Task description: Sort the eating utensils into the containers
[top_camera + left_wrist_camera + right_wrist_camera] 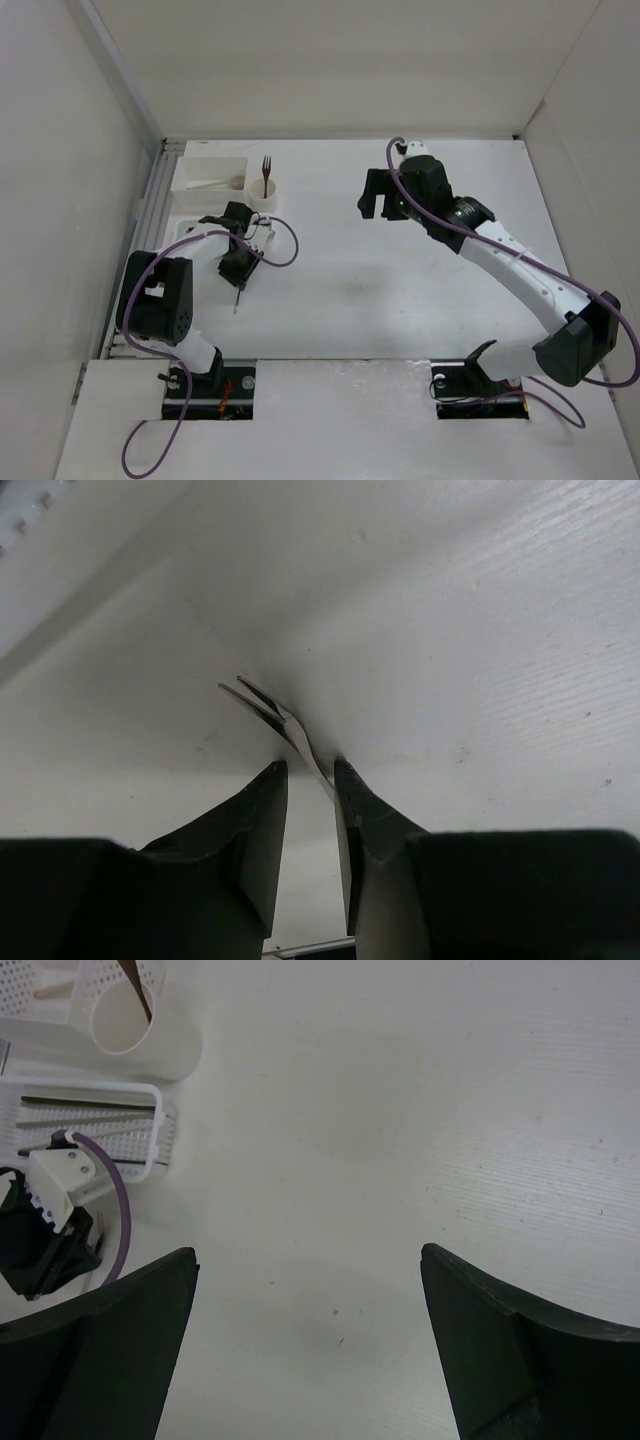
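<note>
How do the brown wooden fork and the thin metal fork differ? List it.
The brown wooden fork is dark; the thin metal fork is silvery. The wooden one stands upright, tines up, in the round cream cup; the metal one lies on the white table, between the left hand's fingers. Both are slim.

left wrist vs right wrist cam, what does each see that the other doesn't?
Left wrist only: small metal fork sticking out from between the left gripper fingers, tines forward. Right wrist only: round cup, ribbed tray with chopsticks, the left arm, and the open right gripper. Both: the white table.
</note>
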Tool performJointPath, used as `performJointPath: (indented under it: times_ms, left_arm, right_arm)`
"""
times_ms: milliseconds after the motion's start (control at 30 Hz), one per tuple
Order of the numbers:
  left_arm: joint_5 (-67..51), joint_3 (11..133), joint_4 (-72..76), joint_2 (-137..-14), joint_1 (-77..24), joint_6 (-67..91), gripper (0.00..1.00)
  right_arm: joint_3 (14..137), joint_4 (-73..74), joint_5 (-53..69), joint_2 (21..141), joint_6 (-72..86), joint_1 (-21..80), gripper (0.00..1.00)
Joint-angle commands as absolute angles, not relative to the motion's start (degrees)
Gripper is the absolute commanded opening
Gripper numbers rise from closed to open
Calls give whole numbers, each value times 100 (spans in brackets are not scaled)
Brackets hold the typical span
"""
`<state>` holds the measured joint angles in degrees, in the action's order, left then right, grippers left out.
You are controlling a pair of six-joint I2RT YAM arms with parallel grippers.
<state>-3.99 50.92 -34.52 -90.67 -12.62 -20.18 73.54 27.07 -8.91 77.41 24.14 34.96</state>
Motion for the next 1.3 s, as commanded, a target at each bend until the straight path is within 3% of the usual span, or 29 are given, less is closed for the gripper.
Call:
performJointPath:
  times_ms: [0,167,300,400,433,1267]
  left_arm:
    - [-483,5097,-3796,-9237,-1160,-2057,22]
    - [-642,5150,-3929,-9237,-1160,-2162,24]
    - [-703,5203,-3867,-9351,-1160,-2162,20]
    - [-703,5203,-3814,-9404,-1160,-2215,2]
    - [-703,5203,-3745,-9474,-1160,-2215,0]
    - [-1633,5773,-3928,-8394,-1213,-2628,0]
  right_arm:
    - [7708,2716,-1116,7726,2320,3524,98]
    - [7761,2716,-1169,7778,2268,3524,98]
    - [7761,2716,-1169,7831,2215,3524,98]
    - [7761,2769,-1230,7779,2215,3524,98]
    - [7761,2769,-1300,7778,2215,3524,98]
    - [7586,2927,-1468,7488,2215,3524,98]
